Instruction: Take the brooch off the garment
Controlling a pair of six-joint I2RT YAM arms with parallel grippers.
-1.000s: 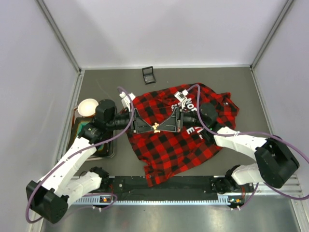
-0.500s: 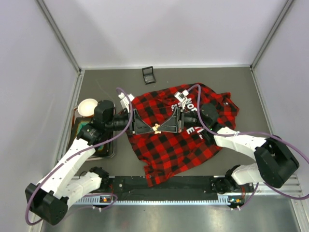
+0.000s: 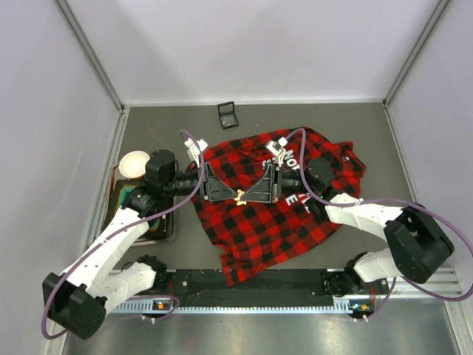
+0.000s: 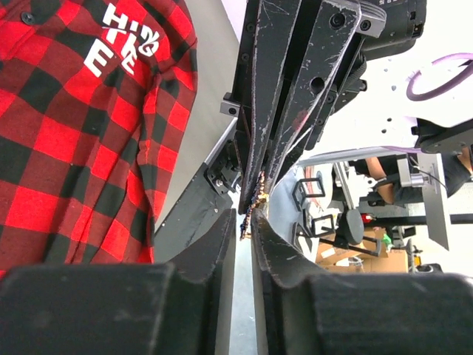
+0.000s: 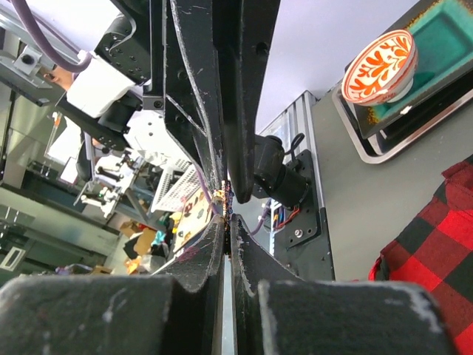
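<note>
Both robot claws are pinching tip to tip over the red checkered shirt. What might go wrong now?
1. The brooch is tiny and seems held only at the very tips of the left gripper and the right gripper. It may slip out and get lost on the busy plaid.
2. It is free of the garment. Pulling away should not tug or tear the cloth.

White arms [image 3: 111, 240], black joints [image 3: 161, 166], purple cables [image 5: 33, 33]
</note>
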